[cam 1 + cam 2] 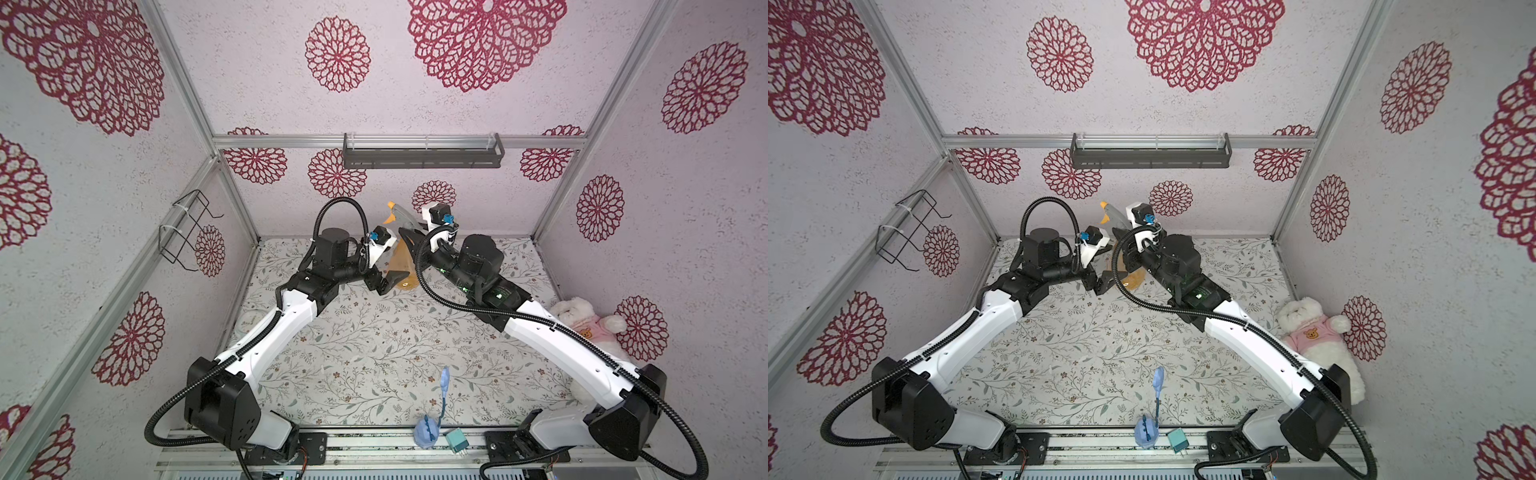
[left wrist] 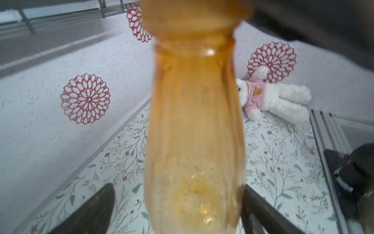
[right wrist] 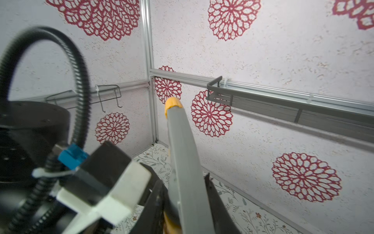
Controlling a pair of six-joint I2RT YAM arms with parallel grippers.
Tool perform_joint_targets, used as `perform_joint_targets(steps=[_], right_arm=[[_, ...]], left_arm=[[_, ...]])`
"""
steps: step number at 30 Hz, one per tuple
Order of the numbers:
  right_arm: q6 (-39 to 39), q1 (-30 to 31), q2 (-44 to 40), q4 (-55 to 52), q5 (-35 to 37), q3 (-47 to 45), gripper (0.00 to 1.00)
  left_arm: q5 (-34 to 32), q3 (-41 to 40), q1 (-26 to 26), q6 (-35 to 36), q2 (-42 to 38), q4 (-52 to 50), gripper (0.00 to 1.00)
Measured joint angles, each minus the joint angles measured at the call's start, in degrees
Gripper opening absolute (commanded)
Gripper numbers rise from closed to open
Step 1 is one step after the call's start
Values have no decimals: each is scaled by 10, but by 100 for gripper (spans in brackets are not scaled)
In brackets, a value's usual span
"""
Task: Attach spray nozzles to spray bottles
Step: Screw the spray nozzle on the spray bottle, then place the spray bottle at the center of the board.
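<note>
Spray bottle (image 2: pixel 194 131) translucent orange; spray nozzle (image 3: pixel 182 152) grey body, orange tip. Bench (image 1: pixel 374 353) cover white with grey-green leafy sprigs and small rust flowers; walls (image 1: pixel 270 83) pale, speckled, with crimson lace-like floral medallions. Plush bear (image 1: pixel 1312 336) white in a pink shirt with an orange bear face, shelf (image 1: pixel 422 158) dark grey, arms (image 1: pixel 274 332) white and black.

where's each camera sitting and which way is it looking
Top views: overhead near the arms' bases, facing down at table and back wall; left arm, right arm show.
Left wrist: behind open left hand, facing spray bottle.
Right wrist: behind right hand, shut on spray nozzle, facing grey shelf.
Shared: shelf, also in both top views.
</note>
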Motion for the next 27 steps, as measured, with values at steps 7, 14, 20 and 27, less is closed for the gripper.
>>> perform_joint_targets(steps=[7, 14, 20, 27], right_arm=[[9, -87, -5, 0, -9, -24, 0], [3, -66, -21, 81, 55, -117, 0], [-32, -19, -12, 236, 167, -272, 0], [-51, -6, 40, 401, 231, -369, 0]], left_arm=[[-13, -20, 24, -3, -23, -32, 97], [-88, -91, 107, -54, -119, -37, 97], [-145, -140, 165, -103, -183, -22, 97], [-159, -159, 179, -126, -195, -14, 97]])
